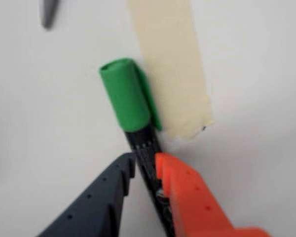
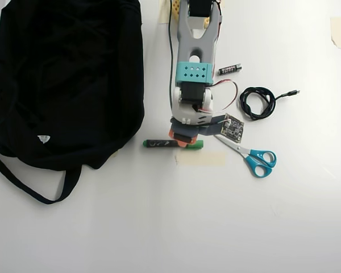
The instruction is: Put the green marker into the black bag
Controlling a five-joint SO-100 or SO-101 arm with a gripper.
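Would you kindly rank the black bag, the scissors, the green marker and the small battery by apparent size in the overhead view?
1. black bag, by far the largest.
2. scissors and green marker: similar length, and the tool covers part of the marker, so I won't rank them.
3. battery, the smallest.

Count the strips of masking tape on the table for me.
3: one strip just below the green marker, one at the overhead view's top right edge, one at the top beside the arm base. More may hide under the black bag.
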